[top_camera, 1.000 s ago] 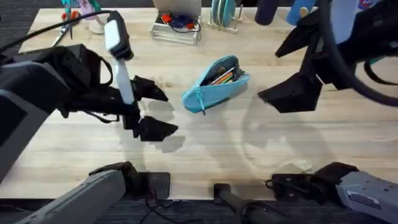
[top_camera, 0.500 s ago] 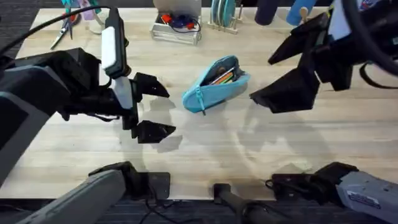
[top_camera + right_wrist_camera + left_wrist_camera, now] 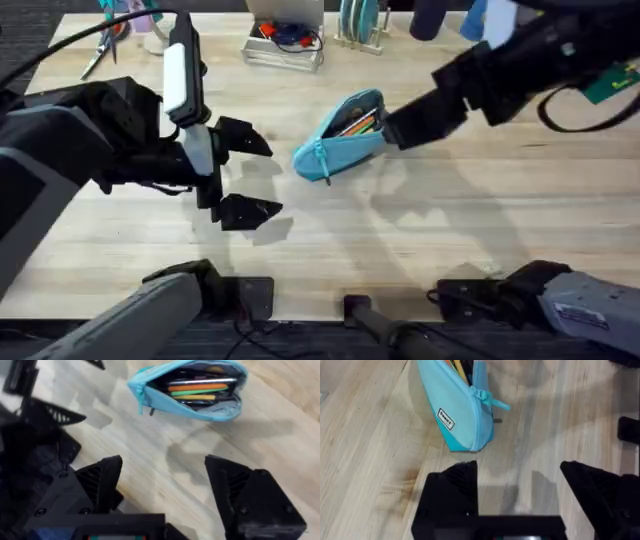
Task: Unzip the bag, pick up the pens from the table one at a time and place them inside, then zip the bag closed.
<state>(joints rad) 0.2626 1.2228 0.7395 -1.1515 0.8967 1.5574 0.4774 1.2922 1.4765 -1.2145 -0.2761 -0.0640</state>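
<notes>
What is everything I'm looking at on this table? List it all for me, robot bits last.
bag: one, light blue, mid-table, lying unzipped with its mouth open.
pens: several inside the bag, one orange, one silver-grey, one green among them.
zipper pull: one, light blue, at the bag's end nearest the left arm.
table: one, pale wood planks.
wire tray: one, far edge, with red and blue items in it.
rack: one, far edge, holding teal discs.
pliers-like tool: one, far left corner.
left gripper: one, black, open, hanging over the table left of the bag.
right gripper: one, black, open, beside the bag, holding nothing.
</notes>
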